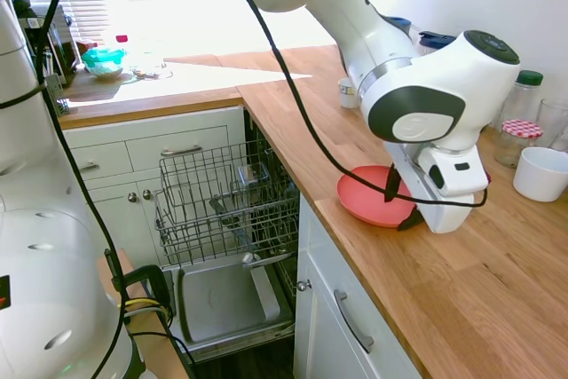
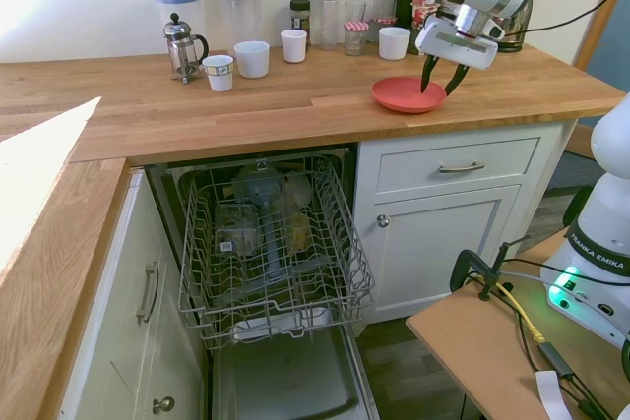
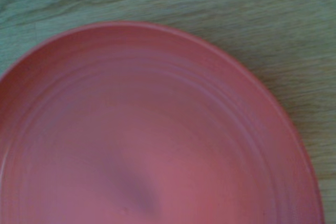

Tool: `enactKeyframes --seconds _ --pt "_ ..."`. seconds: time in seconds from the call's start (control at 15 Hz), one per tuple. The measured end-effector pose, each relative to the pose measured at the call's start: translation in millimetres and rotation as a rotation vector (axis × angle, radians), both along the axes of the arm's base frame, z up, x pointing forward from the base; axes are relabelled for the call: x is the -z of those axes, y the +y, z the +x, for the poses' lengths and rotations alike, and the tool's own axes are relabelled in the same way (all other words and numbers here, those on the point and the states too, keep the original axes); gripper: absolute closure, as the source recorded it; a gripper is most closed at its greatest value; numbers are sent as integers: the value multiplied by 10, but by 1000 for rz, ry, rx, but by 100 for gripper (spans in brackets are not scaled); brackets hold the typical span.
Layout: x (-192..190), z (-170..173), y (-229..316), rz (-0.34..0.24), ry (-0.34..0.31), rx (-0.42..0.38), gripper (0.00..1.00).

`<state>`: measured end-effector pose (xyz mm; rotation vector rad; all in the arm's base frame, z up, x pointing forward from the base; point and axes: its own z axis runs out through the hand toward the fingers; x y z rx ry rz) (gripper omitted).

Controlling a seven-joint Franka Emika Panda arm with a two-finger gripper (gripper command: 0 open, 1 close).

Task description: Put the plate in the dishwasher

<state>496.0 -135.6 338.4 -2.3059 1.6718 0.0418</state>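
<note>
- Directly below the gripper we find the plate, flat on the worktop; the fingers stand apart, straddling its right-hand rim, not yet clamped.
- We note the plate is coral, round and shallow, with faint concentric rings and nothing on it.
- Further off, the dishwasher stands open, racks drawn out, well apart from the plate.
</note>
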Motion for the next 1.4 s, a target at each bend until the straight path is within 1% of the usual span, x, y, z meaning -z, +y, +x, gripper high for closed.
enactKeyframes --seconds 0.4,0.73,1.13,1.27,1.33,1.4 --pt "120 -8 -68 9 13 10 100" --pt "111 -6 -91 19 2 22 100" --pt "75 22 -115 48 -43 38 100" --pt "36 37 -117 56 -67 29 100" --pt "-38 45 -100 51 -82 21 100" --pt "-164 62 -37 34 -101 2 100"
